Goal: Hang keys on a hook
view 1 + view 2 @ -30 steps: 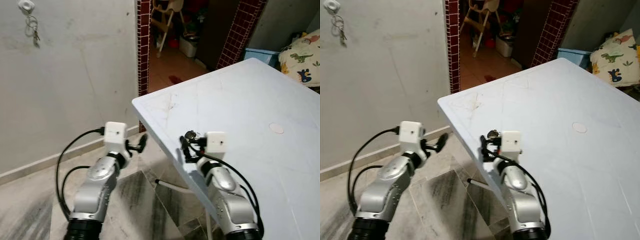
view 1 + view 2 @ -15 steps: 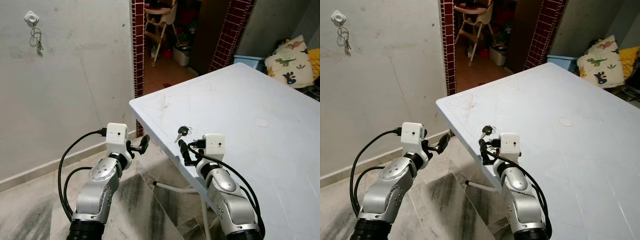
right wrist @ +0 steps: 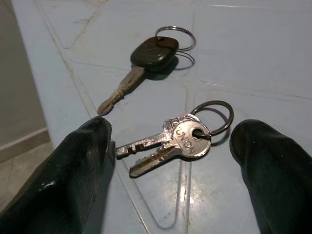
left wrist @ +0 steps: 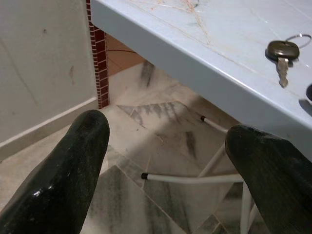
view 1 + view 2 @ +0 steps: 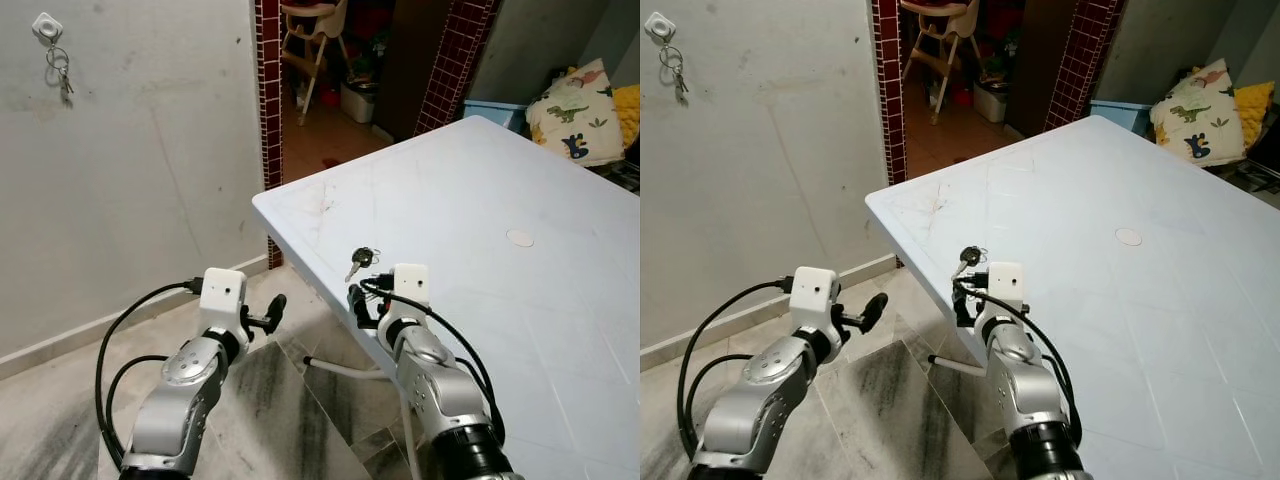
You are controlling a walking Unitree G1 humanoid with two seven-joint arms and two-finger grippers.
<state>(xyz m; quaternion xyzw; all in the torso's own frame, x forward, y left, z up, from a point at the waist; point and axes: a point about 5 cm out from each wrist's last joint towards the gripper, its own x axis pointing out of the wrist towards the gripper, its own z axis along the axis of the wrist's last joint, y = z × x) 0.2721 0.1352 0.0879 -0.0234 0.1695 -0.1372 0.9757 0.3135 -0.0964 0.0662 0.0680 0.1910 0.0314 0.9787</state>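
Right wrist view: the right end effector [image 3: 170, 161] is spread wide open, its two black fingers [image 3: 63, 165] on either side of a pair of silver keys [image 3: 168, 144] on a ring, holding nothing. One fingertip sits just beside the key tips, at the bench's edge; whether it touches them cannot be told. The silver keys lie flat on the pale blue bench [image 5: 480, 200], blades pointing toward the bench's near edge, ring toward the bench's middle. Just beyond them lies a dark-headed key [image 3: 141, 63] on its own ring, its long axis running the same way, blade toward the edge.

Left eye view: both key sets [image 5: 360, 262] rest near the bench's front edge, right ahead of the right end effector [image 5: 360, 305]. Half a second ago this end effector was a little farther from the keys; now it is lower and closer. The left end effector [image 5: 268, 315] hangs open over the tiled floor [image 5: 290, 400], beside the bench, gripping nothing. High on the grey wall [image 5: 150, 150], a white hook [image 5: 46, 26] already carries another bunch of keys [image 5: 62, 72].
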